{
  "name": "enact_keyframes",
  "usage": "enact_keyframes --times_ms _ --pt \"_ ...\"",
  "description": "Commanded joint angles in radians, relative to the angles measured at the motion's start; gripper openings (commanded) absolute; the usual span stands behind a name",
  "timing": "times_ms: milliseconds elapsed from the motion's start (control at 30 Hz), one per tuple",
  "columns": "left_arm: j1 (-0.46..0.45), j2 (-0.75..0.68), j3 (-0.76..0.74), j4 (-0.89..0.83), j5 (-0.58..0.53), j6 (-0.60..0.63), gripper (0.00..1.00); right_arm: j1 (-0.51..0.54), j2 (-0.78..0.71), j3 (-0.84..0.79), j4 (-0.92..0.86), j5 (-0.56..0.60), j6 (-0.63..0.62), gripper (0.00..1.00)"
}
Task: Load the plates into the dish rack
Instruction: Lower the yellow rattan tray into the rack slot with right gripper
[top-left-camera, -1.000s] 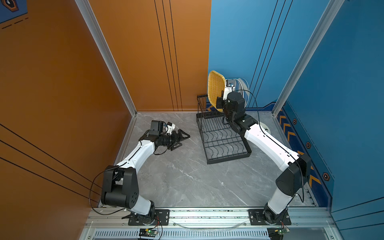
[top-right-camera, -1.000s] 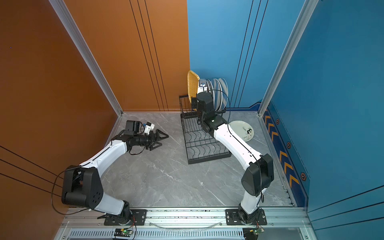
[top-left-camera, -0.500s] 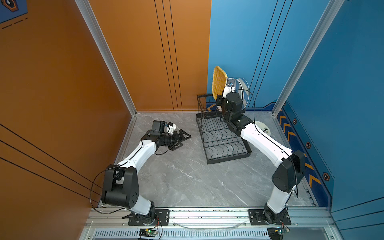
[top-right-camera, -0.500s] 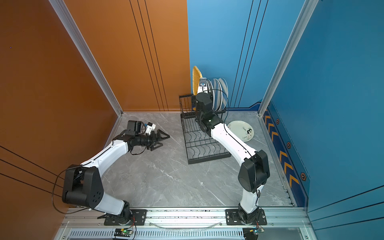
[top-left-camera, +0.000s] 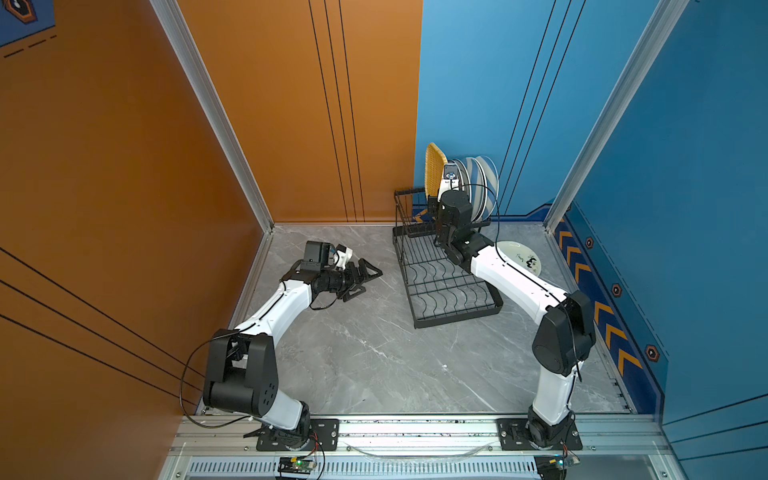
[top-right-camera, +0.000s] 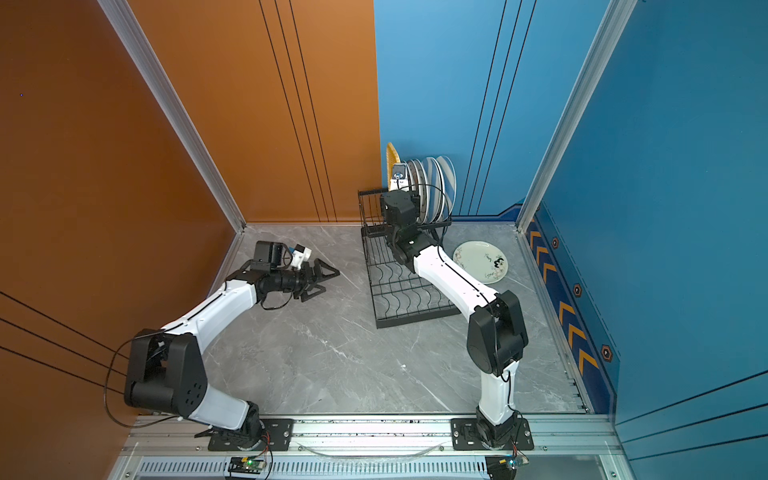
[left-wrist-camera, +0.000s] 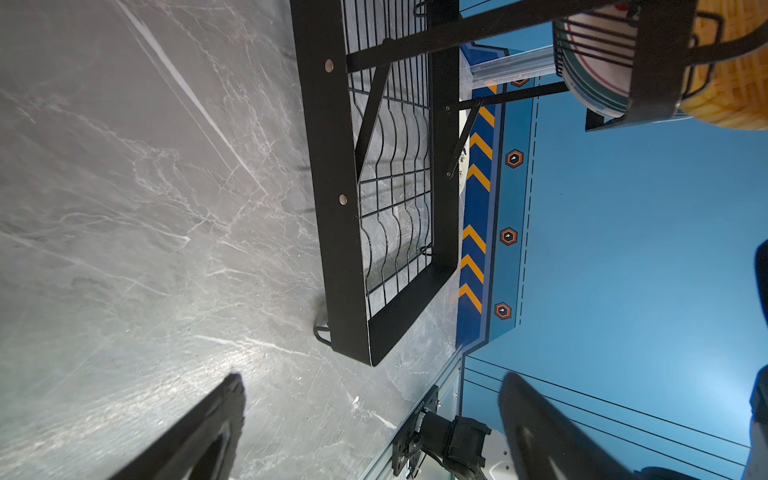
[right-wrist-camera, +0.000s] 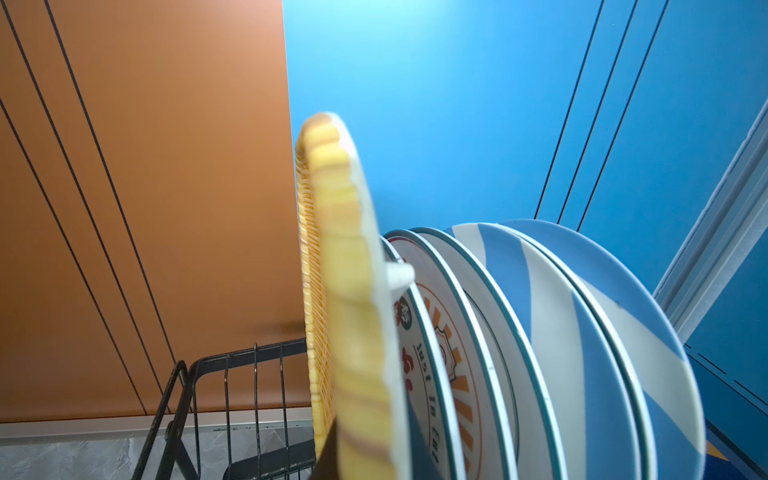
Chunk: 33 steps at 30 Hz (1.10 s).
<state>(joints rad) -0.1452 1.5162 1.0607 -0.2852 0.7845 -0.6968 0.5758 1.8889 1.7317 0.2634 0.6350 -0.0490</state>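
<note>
Looking down in both top views, the right gripper (top-left-camera: 434, 204) was pinching the yellow woven plate (top-left-camera: 435, 166) near its lower edge. The plate stood on edge, long axis upright, at the left end of the plates (top-left-camera: 478, 178) on the dish rack's (top-left-camera: 453, 291) upper shelf. The left gripper (top-left-camera: 368, 282) hovered spread and empty over the table (top-left-camera: 374, 365), left of the rack. One white plate (top-right-camera: 478, 262) lay flat beyond the rack, nearer the right arm. The left wrist view showed parted fingers (left-wrist-camera: 208, 432) facing the rack's side. In the right wrist view, the yellow plate stood just beside the plate with lettering; its seating was hidden, so it probably needed lowering straight down.
</note>
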Motion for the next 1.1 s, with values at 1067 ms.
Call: enact_keyframes --times_ms 1067 --pt "0.016 0.029 -0.024 0.041 0.007 -0.006 0.96 -0.011 0.020 0.011 0.056 0.049 0.015 0.00"
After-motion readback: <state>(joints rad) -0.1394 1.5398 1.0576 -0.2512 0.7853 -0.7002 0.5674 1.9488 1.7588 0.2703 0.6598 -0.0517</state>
